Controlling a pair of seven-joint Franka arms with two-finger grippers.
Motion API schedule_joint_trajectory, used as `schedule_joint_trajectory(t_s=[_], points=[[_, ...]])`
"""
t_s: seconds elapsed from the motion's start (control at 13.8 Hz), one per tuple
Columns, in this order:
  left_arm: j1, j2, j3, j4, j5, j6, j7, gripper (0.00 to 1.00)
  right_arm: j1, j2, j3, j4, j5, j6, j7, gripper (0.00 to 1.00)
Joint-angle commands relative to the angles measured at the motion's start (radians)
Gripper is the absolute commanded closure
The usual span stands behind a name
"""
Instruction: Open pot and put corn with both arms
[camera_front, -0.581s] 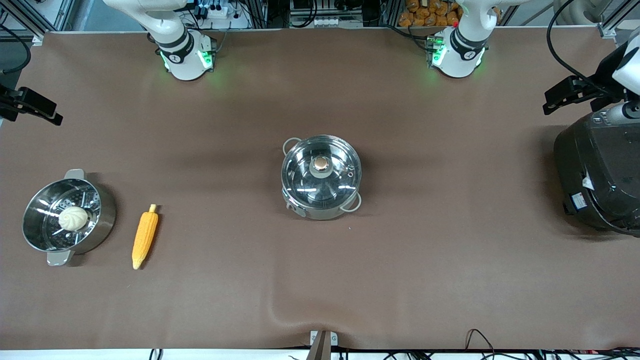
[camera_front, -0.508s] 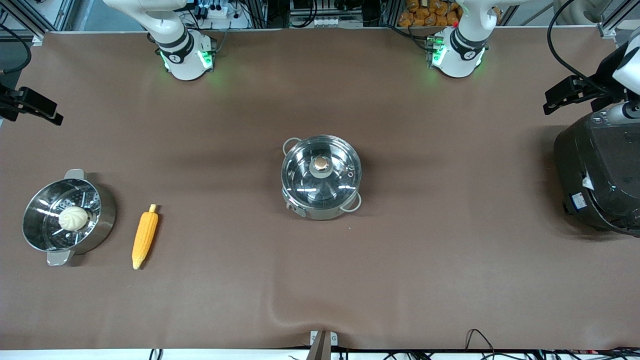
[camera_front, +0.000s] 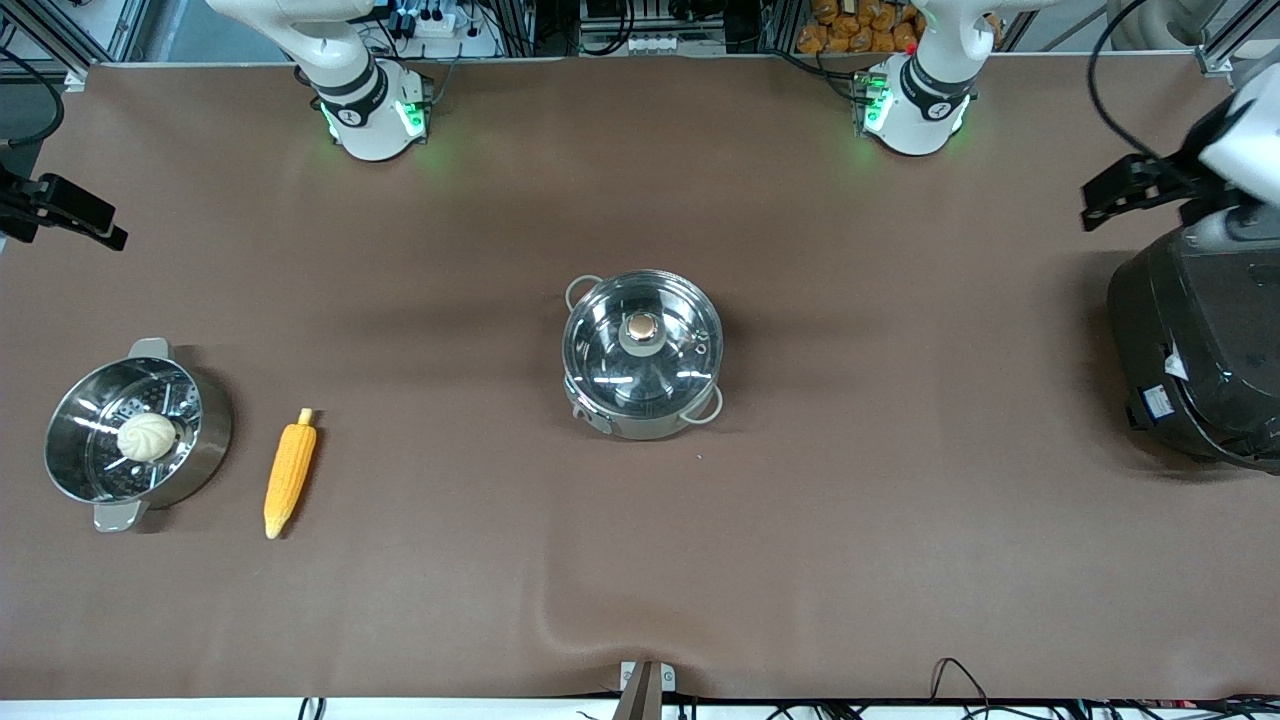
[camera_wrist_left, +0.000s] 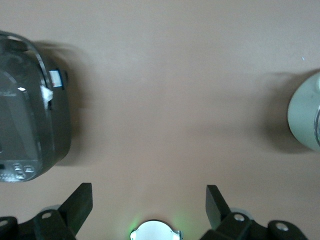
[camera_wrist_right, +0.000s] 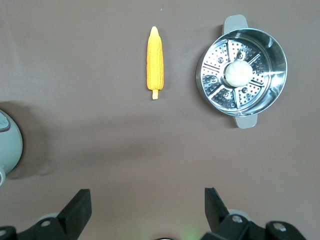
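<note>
Steel and brown-mat inventory: lid on, corn untouched, left arm stirring.
Listing from the right arm's end of the table: right gripper is hanging high near that end's edge, its fingers spread wide and holding nothing; steamer pot with bun; corn lying flat just beside it, nearer the front edge than the pot; pot sitting mid-table, glass lid closed. Left gripper, fingers wide apart and empty, is shifting slightly above the rice cooker at the left arm's edge, against half a second ago. Judgement: opening step is only beginning; nothing is grasped yet.
</note>
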Motion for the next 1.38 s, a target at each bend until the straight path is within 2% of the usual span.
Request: schedule_joint_trajectory(t_s=[0.0,0.15,0.29,0.44,0.58,0.87,1.31], points=[[-0.095,0.079,-0.069,0.025,0.010,0.090,-0.129,0.00,0.005,-0.015,0.002,-0.013,-0.016,0.002,-0.009,0.00],[-0.211,0.161,-0.085,0.080,0.007,0.095,-0.290,0.00,0.007,0.000,0.002,-0.015,-0.015,0.008,-0.009,0.00],[-0.362,0.255,-0.083,0.125,0.007,0.115,-0.529,0.00,0.007,0.025,0.002,-0.016,-0.009,0.020,-0.009,0.00],[-0.501,0.385,-0.069,0.191,0.009,0.202,-0.786,0.00,0.007,0.059,0.002,-0.017,-0.004,0.040,-0.009,0.00],[-0.552,0.467,-0.069,0.197,0.009,0.317,-0.926,0.00,-0.001,0.092,0.002,-0.017,-0.004,0.057,-0.009,0.00],[-0.591,0.566,-0.049,0.200,0.012,0.457,-1.014,0.00,0.002,0.201,0.001,-0.013,-0.004,0.066,-0.009,0.00],[-0.761,0.628,0.112,0.200,0.012,0.547,-1.034,0.00,-0.033,0.413,0.001,-0.015,-0.003,0.215,-0.009,0.00]])
